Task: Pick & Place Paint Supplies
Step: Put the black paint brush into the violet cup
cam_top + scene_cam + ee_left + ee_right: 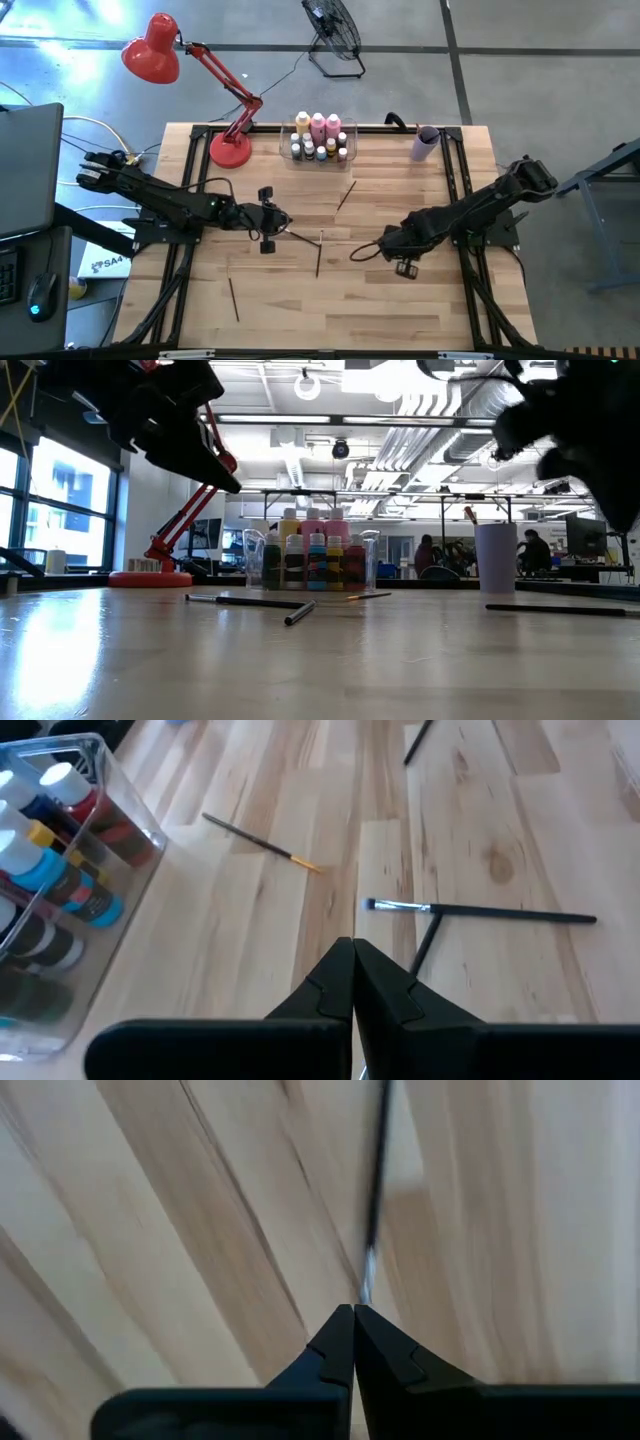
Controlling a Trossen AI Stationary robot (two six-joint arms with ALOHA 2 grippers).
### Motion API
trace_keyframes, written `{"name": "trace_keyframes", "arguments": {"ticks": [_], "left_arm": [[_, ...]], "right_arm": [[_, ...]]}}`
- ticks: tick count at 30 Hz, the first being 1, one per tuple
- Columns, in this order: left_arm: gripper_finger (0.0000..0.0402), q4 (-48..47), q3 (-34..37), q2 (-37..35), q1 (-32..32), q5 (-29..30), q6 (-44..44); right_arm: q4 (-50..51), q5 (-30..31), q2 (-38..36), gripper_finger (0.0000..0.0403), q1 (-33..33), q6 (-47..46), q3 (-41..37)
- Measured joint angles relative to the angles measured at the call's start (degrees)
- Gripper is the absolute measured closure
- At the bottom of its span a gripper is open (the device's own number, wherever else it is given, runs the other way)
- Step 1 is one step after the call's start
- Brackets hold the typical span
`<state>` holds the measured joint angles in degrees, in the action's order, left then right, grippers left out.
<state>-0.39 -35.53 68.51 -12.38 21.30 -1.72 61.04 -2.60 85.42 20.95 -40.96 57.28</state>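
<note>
Several thin paintbrushes lie flat on the wooden table: two crossing at mid-table (318, 252) (480, 910), one farther back (347, 195) (260, 845), one near the front left (233, 298), and one on the right (560, 610). Pink and yellow bottles and small white-capped bottles stand in the clear bin (320, 140) (60, 870). My left gripper (288, 222) (352, 942) is shut, above the table just left of the crossing brushes. My right gripper (407, 248) (353, 1308) is shut, points down and is raised over the right brush (375, 1180), clear of it in the low view.
A lilac cup (425, 143) (496, 557) stands at the far right of the table. A red desk lamp (230, 150) (160, 560) stands at the far left corner. Bare wood lies along the near edge.
</note>
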Motion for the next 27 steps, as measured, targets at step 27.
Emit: {"name": "trace_keyframes", "arguments": {"ticks": [27], "left_arm": [[0.0402,0.3,0.0,0.0,0.0,-1.6,-0.3]], "right_arm": [[-10.5,-1.4,0.1,0.026,0.4,-3.8,-12.4]]}}
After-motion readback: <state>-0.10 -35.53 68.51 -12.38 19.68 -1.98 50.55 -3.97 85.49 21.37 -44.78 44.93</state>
